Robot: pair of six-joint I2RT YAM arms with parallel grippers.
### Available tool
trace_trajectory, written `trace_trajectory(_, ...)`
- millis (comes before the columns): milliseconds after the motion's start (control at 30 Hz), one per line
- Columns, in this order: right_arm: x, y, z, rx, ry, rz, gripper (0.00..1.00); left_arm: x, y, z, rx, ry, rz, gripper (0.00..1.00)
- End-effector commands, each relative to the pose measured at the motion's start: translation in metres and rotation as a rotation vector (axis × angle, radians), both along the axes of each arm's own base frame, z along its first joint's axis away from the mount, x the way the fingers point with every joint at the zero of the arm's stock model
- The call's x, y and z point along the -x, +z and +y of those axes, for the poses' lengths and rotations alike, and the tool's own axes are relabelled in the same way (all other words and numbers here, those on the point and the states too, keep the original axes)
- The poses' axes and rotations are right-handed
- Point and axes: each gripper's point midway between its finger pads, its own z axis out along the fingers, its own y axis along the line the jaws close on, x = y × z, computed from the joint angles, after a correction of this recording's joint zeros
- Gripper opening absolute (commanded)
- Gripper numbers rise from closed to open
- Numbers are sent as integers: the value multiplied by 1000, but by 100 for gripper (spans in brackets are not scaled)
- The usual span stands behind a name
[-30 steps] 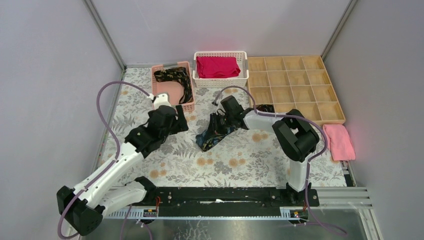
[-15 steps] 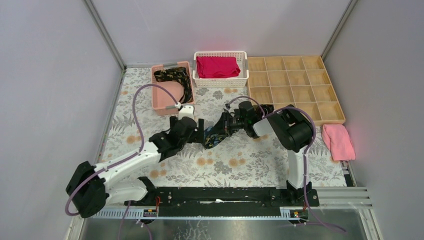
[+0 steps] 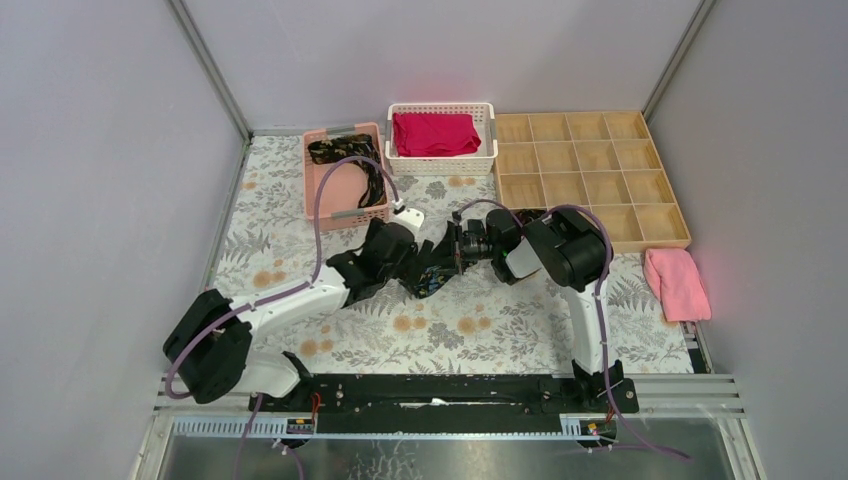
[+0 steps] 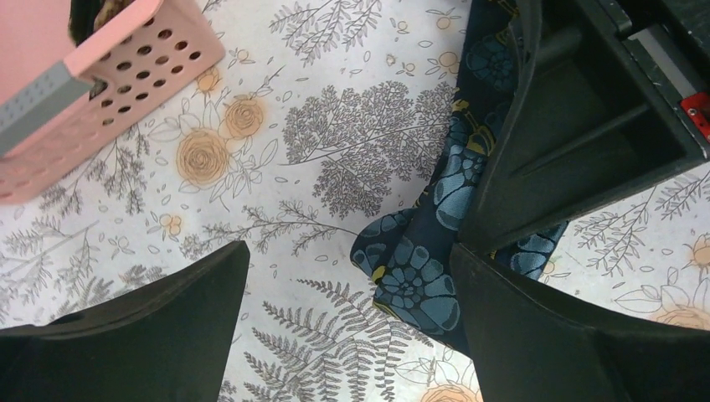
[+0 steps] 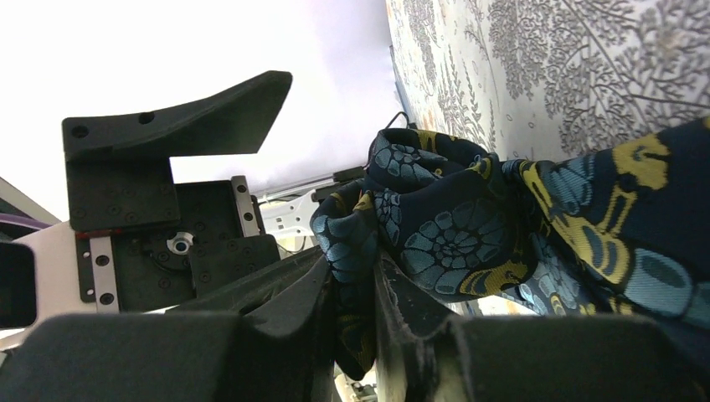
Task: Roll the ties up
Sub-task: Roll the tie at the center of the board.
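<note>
A black tie with blue and gold flowers hangs bunched at the table's middle. My right gripper is shut on a fold of this tie, with the rest draped over its fingers. In the top view the right gripper points left, level with the table. My left gripper is open wide just above the cloth, and the tie's lower end lies between its fingers, close against the right one. The left gripper slants down towards the right one. A second dark tie lies in the pink basket.
A white basket holding a folded red cloth stands at the back. A wooden divided tray fills the back right. A pink towel lies at the right edge. The pink basket's corner shows in the left wrist view.
My left arm has swung right from beside the pink basket to the tie, and its gripper has opened fully. My right gripper has turned to point left, still holding the tie.
</note>
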Motion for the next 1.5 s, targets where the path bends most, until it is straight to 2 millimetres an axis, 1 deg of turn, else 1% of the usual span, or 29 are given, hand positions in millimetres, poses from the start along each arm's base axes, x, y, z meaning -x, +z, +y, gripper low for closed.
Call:
trace_trajectory(0, 7, 21, 2, -75, 50, -54, 24, -2, 10, -35, 23, -154, 22, 99)
trace_trajectory(100, 5, 16, 1, -63, 48, -44, 23, 7, 14, -41, 41, -204, 49, 99)
trace_trajectory(200, 4, 10, 1, -52, 53, -40, 23, 23, 26, -55, 121, -311, 59, 99)
trace_trajectory(300, 4, 7, -1, -48, 51, -34, 23, 27, 21, -59, 110, -353, 83, 99)
trace_trajectory(400, 6, 3, -2, -42, 56, -24, 22, 36, 11, -70, 110, -425, 154, 99)
trace_trajectory(467, 6, 2, -4, -41, 56, -24, 23, 34, 4, -67, 79, -418, 166, 99)
trace_trajectory(633, 7, -2, -5, -37, 58, -20, 22, 17, -14, -48, -25, -328, 154, 99)
trace_trajectory(767, 8, -4, -6, -37, 62, -19, 22, 7, -16, -41, -48, -305, 151, 99)
trace_trajectory(867, 7, -4, -6, -37, 64, -20, 21, 9, -19, -49, -29, -340, 200, 99)
trace_trajectory(933, 7, -2, -6, -39, 67, -27, 21, 8, -30, -44, -71, -325, 227, 99)
trace_trajectory(1000, 6, -2, -6, -37, 64, -29, 21, 10, -38, -49, -57, -354, 255, 99)
trace_trajectory(1100, 5, -3, -6, -30, 64, -28, 21, 12, -40, -57, -38, -386, 282, 99)
trace_trajectory(1200, 2, -2, -6, -32, 60, -33, 21, 13, -45, -55, -50, -386, 295, 99)
trace_trajectory(1467, -2, 2, -7, -38, 52, -38, 21, 22, -58, -67, -6, -432, 348, 99)
